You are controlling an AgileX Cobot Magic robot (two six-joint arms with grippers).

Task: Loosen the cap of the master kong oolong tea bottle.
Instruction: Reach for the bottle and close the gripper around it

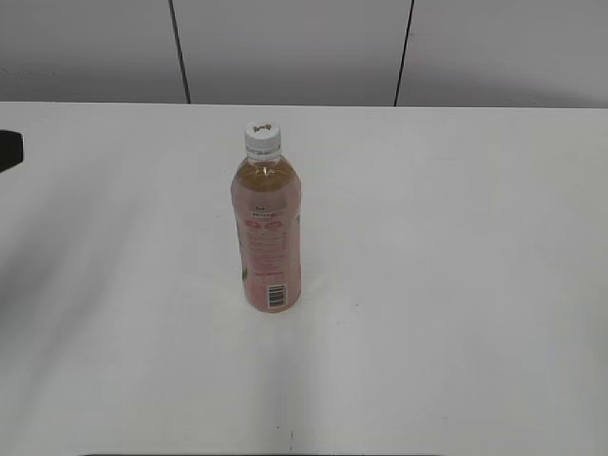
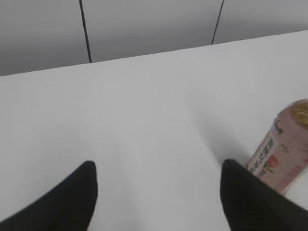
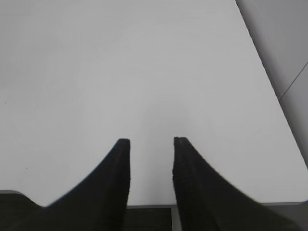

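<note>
The master kong oolong tea bottle (image 1: pixel 268 237) stands upright near the middle of the white table, amber tea inside, pink label, barcode patch low down. Its white ribbed cap (image 1: pixel 262 137) is on top. In the left wrist view the bottle's labelled side (image 2: pixel 284 154) shows at the right edge, just beyond the right finger. My left gripper (image 2: pixel 156 171) is open wide and empty, over bare table to the left of the bottle. My right gripper (image 3: pixel 151 142) is open and empty above the table's near edge. Neither gripper's fingers show in the exterior view.
The white table (image 1: pixel 456 285) reaches back to a grey panelled wall (image 1: pixel 285 47). A dark piece of the left arm (image 1: pixel 8 149) pokes in at the left edge. The table's front edge (image 3: pixel 144 206) lies under my right gripper.
</note>
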